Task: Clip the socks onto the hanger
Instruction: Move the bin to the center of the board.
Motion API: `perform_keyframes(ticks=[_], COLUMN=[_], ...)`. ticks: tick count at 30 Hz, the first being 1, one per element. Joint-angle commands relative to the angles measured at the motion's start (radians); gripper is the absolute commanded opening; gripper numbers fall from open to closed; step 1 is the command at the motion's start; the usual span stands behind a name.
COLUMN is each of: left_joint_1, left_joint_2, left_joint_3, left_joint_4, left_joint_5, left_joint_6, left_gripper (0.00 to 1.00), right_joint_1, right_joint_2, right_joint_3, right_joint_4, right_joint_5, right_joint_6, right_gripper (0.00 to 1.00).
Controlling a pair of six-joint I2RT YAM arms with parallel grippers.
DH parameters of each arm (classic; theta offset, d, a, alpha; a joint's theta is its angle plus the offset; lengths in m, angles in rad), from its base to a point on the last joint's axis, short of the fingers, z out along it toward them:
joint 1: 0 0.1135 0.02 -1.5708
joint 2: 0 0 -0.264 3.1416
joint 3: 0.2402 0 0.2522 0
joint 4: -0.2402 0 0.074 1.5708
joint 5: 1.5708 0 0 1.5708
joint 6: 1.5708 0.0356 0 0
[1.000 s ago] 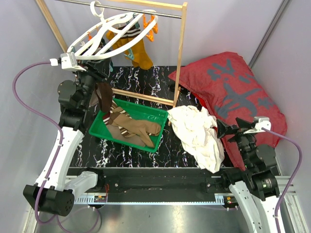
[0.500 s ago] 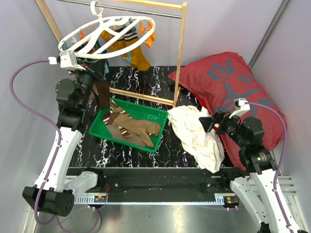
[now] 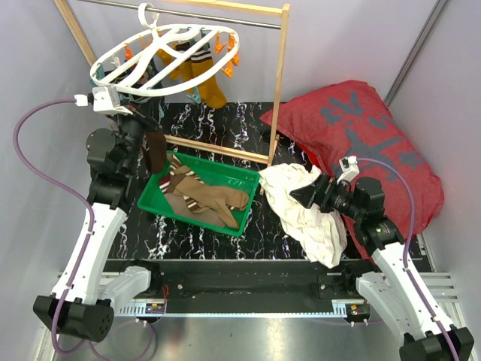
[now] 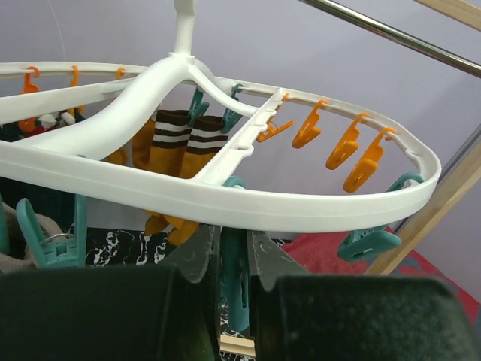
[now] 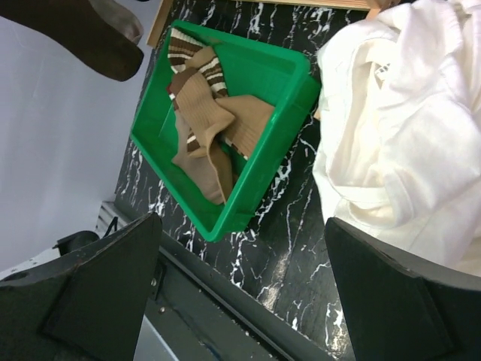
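Left gripper is raised under the rim of the white plastic oval hanger. Its jaws are clenched on a small teal plastic clip that hangs from the rim, right between them. Long dark brown sock dangles just below this gripper. What holds its top end cannot be told, as that spot is hidden in every view. Beyond the gripper, on the hanger's far side, two mustard-yellow socks with cream-and-dark striped cuffs are clipped up and hanging free. Row of orange clips sits above the gripper along the far curve of the rim, all bare.

Right gripper is released, jaws spread wide, holding nothing. It hovers over the crumpled white cloth, with the green plastic tray ahead of it and lower. Heap of tan and brown soft socks, some striped, lies in that tray, well apart from both grippers.

Reckoning: at least three socks done, one likely mid-clipping, the whole tray heap left to do. About half finished. Spare clips look sufficient.
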Motion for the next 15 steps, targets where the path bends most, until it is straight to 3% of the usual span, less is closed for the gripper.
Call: perform_keyframes(ticks=[1,15], left_joint_1=[-0.013,-0.030], left_joint_2=[-0.037,-0.091], left_joint_3=[-0.020,-0.052], left_joint_4=[-0.031,0.002], left_joint_5=[-0.055,-0.089], left_joint_6=[0.061,0.081], left_gripper=[0.00,0.00], right_joint_1=[0.007,0.005], right_joint_2=[-0.013,0.201], right_joint_3=[0.045,0.452], right_joint_4=[0.110,-0.035], right_joint_5=[-0.052,0.092], right_joint_6=[0.025,-0.067], right_gripper=[1.00,1.00])
